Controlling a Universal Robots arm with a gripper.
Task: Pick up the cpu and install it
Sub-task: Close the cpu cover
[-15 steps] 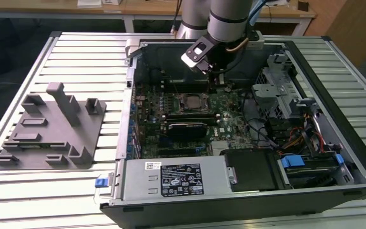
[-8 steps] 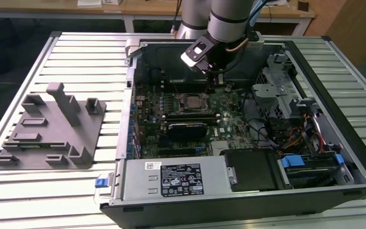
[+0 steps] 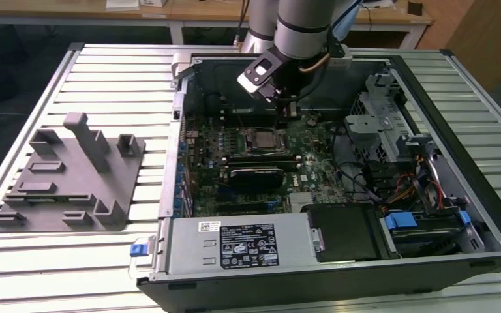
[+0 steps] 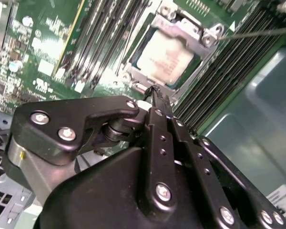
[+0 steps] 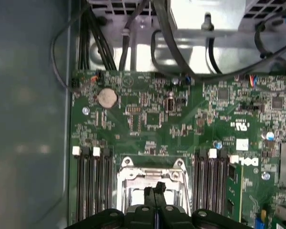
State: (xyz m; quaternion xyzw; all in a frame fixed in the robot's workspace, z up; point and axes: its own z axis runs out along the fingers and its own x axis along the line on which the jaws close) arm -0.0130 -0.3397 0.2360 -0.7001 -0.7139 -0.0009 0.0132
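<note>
while the arm (image 3: 301,23) hangs over the open case (image 3: 320,290) on the slatted table (image 3: 102,72), the gripper (image 5: 155,189) has its two black fingers (image 4: 158,129) pressed together at the tips, with nothing pinched between them. the cpu (image 4: 166,59) lies flat in the socket (image 5: 133,179) on the motherboard (image 5: 152,119), its pale silver top facing up and a metal frame (image 4: 183,24) lying round its edges (a thin rod (image 4: 257,32) runs off from one corner of that frame). in both wrist views the fingertips point at the edge of the socket, close to the cpu; whether they touch it cannot be told. black memory slots (image 5: 93,186) run along both sides of the socket. in the exterior view the cpu shows as a small bright square near the middle of the motherboard. a grey fixture (image 3: 68,176) with upright posts stands on the table at the exterior view's left, well apart from the case. a coin cell (image 5: 107,98) sits on the motherboard.
</note>
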